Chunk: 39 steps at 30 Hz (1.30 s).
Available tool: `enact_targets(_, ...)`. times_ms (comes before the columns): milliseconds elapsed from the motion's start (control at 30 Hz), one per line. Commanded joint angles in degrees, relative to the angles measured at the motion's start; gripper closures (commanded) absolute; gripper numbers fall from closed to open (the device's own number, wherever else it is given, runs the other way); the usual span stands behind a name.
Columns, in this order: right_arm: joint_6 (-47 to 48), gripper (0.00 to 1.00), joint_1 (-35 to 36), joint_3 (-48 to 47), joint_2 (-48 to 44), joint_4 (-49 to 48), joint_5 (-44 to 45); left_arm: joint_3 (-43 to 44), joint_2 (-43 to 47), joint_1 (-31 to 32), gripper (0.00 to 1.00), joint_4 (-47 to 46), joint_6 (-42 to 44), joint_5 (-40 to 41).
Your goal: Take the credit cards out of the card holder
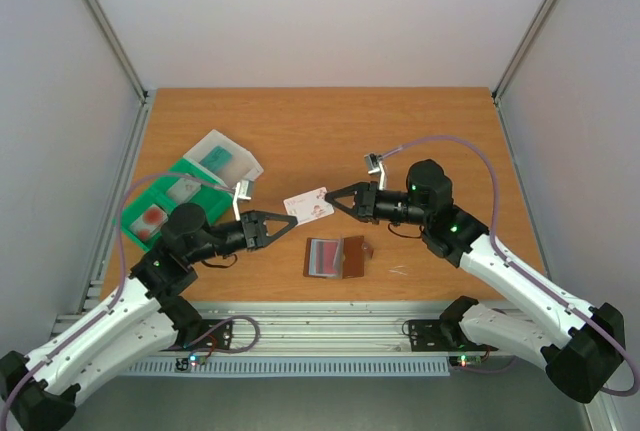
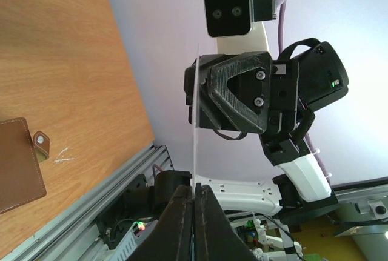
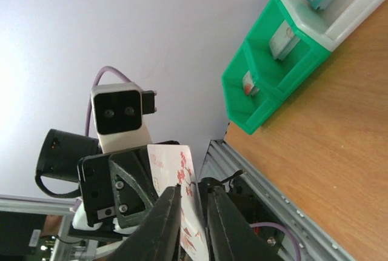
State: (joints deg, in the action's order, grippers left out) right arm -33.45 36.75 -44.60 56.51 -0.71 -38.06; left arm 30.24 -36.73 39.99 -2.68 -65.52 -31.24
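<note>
Credit card point(image 1: 308, 205) is out, in the air, your left gripper point(image 1: 293, 220) clenched on it, your right gripper point(image 1: 329, 199) you cannot tell, and a red card point(image 1: 322, 252) seems left in the card holder point(image 1: 353, 257) near you.

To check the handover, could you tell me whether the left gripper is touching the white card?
Touching. The left wrist view shows the white card, seen edge-on, pinched at its lower end in the shut left gripper.

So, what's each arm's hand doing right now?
Left gripper: shut on the white, red-printed card.
Right gripper: slightly open around the same card.
</note>
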Motion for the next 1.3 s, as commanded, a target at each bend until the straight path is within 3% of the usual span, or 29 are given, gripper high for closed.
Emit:
enact_targets(0, 0.57, 0.78, 0.16, 0.90, -0.96, 1.90, 1.40, 0.96, 0.86, 0.18, 1.00, 1.64, 3.36, 0.91)
enact_targets(100, 0.82, 0.61, 0.14, 2.00, -2.08, 2.68, 1.24, 2.17, 0.60, 0.18, 1.00, 5.63, 5.66, 1.63)
enact_targets(200, 1.83, 0.53, 0.16, 2.94, -3.46, 4.72, 1.45, 3.28, 0.63, 0.18, 1.00, 8.37, 7.60, 3.10)
enact_targets(300, 3.84, 0.28, 0.16, 3.91, -5.55, 8.16, 2.05, 4.07, 0.25, 0.03, 0.99, 11.36, 9.67, 5.20)
enact_targets(500, 8.71, 0.03, 0.14, 3.90, -10.26, 16.69, 4.77, 7.61, -2.64, -2.75, 0.99, 20.65, 13.62, 8.96)
enact_targets(1000, 11.41, 0.01, 0.16, 5.13, -14.67, 22.86, 5.84, 15.67, -11.43, -27.88, 1.00, 35.43, 22.53, 4.64)
enact_targets(1267, 12.46, 0.02, 0.16, 5.34, -14.95, 23.98, 4.77, 16.91, -14.61, -38.29, 1.00, 40.21, 26.92, 9.94)
